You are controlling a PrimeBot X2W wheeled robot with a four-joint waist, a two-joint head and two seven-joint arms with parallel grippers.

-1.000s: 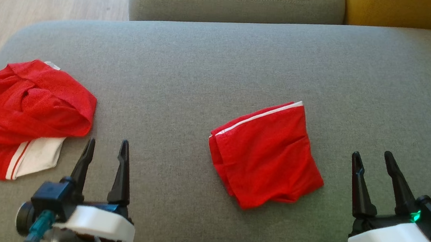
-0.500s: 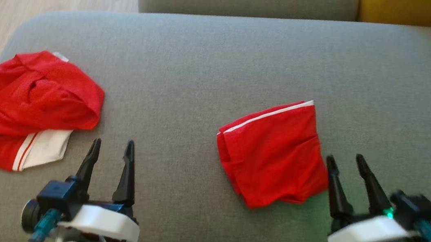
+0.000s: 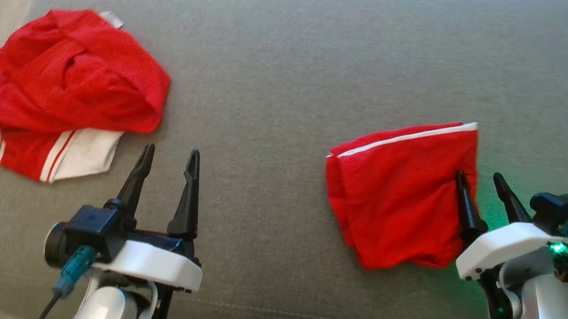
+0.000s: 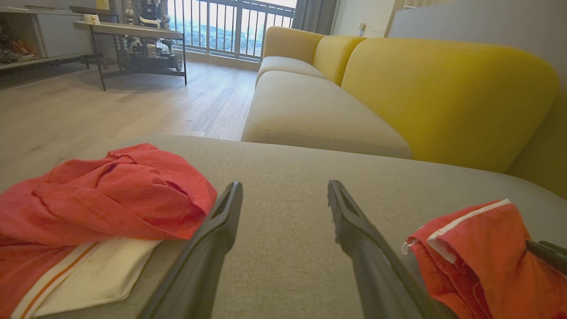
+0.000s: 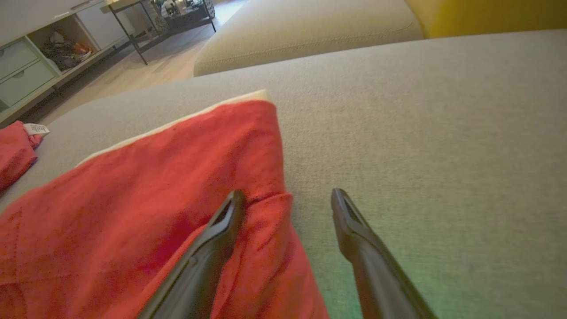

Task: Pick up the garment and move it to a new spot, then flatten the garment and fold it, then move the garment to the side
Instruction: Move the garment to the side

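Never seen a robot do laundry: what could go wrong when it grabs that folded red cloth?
The right jaws stand open astride only the edge of the folded red white-trimmed garment; pinching one layer could undo the fold. One finger hangs over the bare grey fabric sofa cushion and might snag it.

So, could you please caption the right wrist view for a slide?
Open right gripper straddles an edge of the folded red garment on grey cushion.
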